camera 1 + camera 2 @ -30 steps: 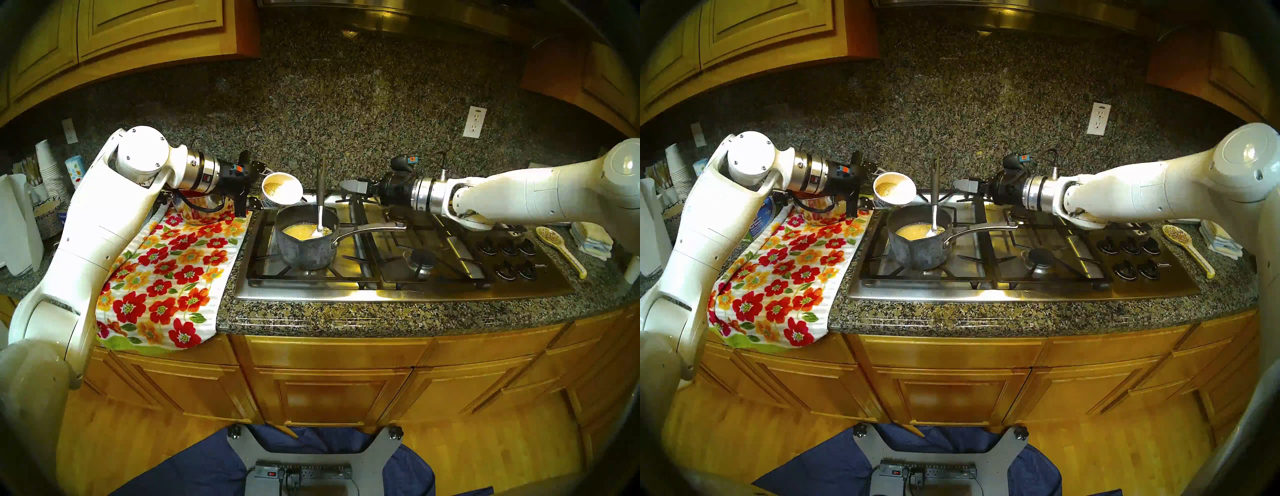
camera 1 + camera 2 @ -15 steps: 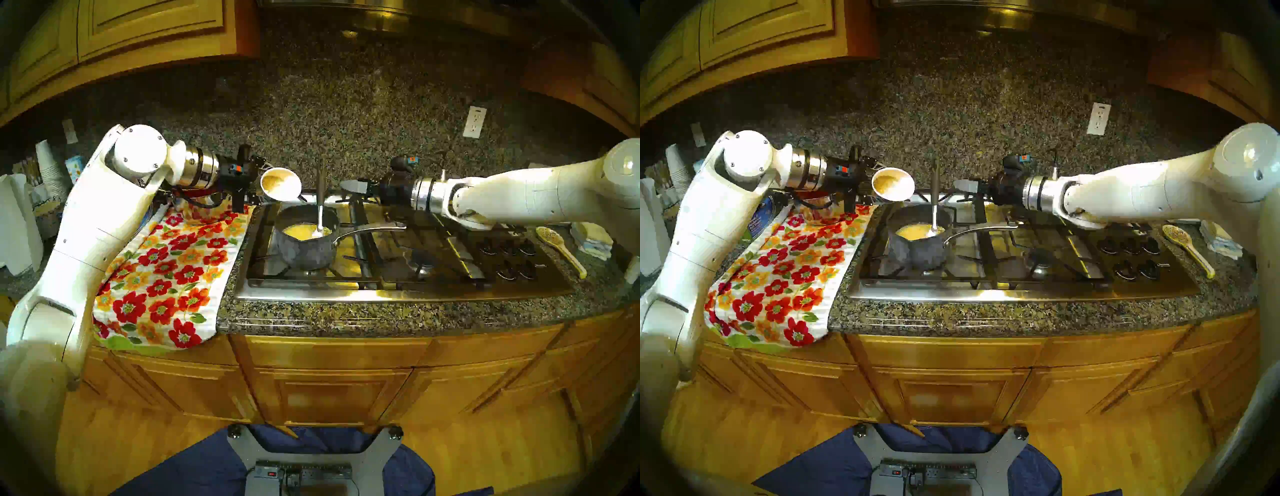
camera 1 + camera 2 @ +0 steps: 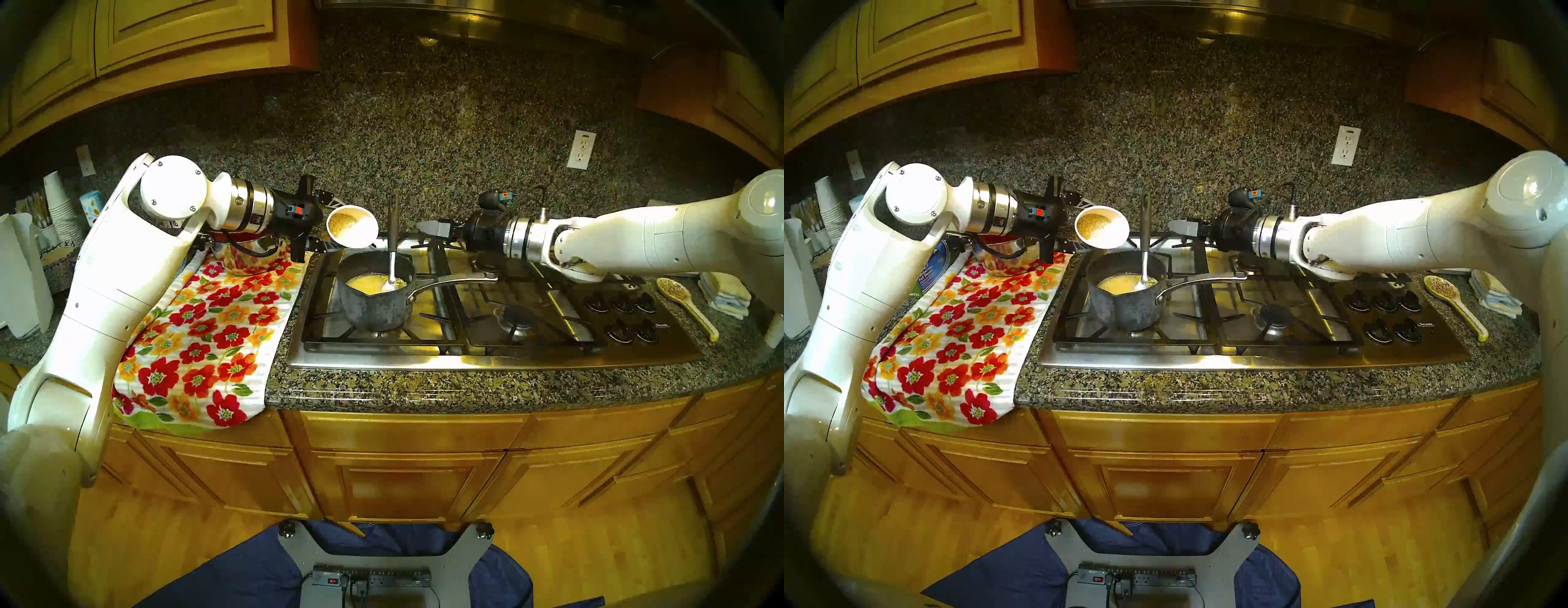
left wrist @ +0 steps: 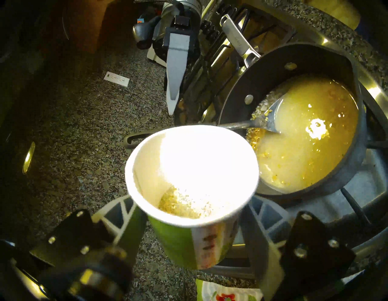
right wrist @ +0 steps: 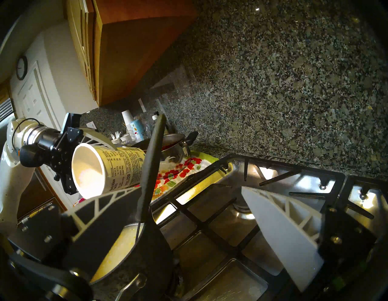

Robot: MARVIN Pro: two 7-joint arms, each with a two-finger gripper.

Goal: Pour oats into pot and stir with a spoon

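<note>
Left wrist cam has my left gripper (image 4: 189,227) pinching the oats cup (image 4: 192,189) from both sides, tipped over toward the pot (image 4: 294,117). It's a white paper cup with a green band; I can't read the front print from here, but the right wrist view catches the side panel (image 5: 119,168) with "Nutrition Facts" and a "220" on it. A small pile of oats (image 4: 180,206) sits at the bottom of the cup. Just past the rim, the dark grey pot sits on the stove grate (image 3: 382,335), holding yellowish liquid with flakes floating along the edge. Spoon (image 3: 392,250) stands in the pot, bowl down in the liquid, dark handle pointing up. My right gripper (image 3: 428,229) hangs spread wide with nothing in it, just right of that handle, not touching. Floral towel (image 3: 203,339) lies left of the stove, and the yellow ceramic spoon (image 3: 685,303) is off on the right counter.
</note>
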